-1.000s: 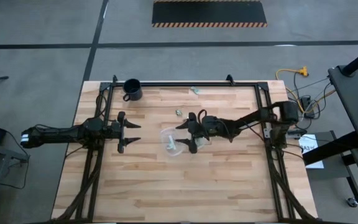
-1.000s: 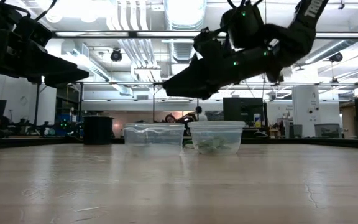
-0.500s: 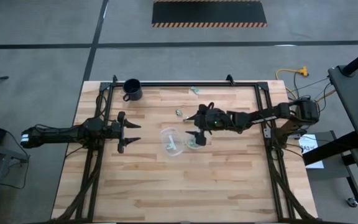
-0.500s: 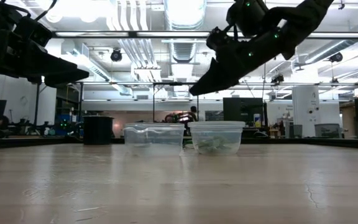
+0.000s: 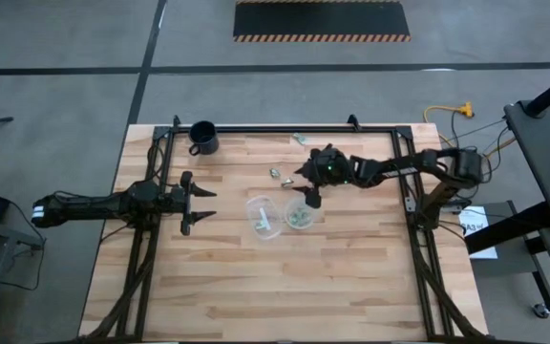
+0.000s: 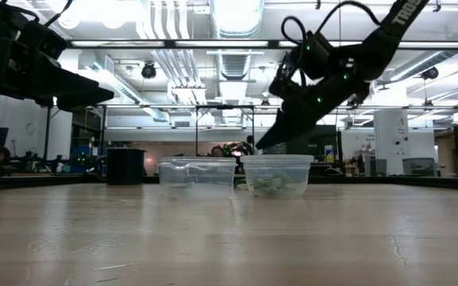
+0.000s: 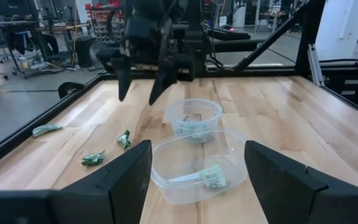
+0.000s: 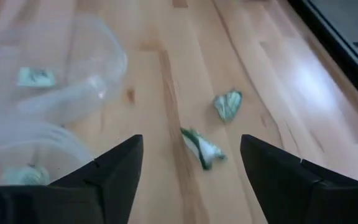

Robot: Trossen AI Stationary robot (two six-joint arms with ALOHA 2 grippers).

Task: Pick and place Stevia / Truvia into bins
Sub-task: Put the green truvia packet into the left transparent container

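Two clear bins stand side by side mid-table: the left bin (image 5: 264, 216) holds a green-white packet (image 7: 213, 177), and the right bin (image 5: 300, 216) holds several. Two loose packets (image 8: 227, 104) (image 8: 202, 148) lie flat on the wood just beyond the bins (image 5: 275, 173). Another packet (image 5: 300, 139) lies near the far edge. My right gripper (image 5: 304, 188) is open and empty. It hovers above the table just beyond the right bin, next to the two loose packets, and points down at a slant (image 6: 265, 143). My left gripper (image 5: 206, 206) is open and empty, left of the bins.
A black mug (image 5: 203, 137) stands at the far left corner. A black frame rail (image 5: 285, 129) runs along the table's far edge, with more rails down both sides. Bare wood (image 5: 285, 287) lies in front of the bins.
My right gripper has drawn back from above the bins toward the table's far edge and right. It has tipped its fingers further down and come lower. It has stayed open. The bins and packets have not moved.
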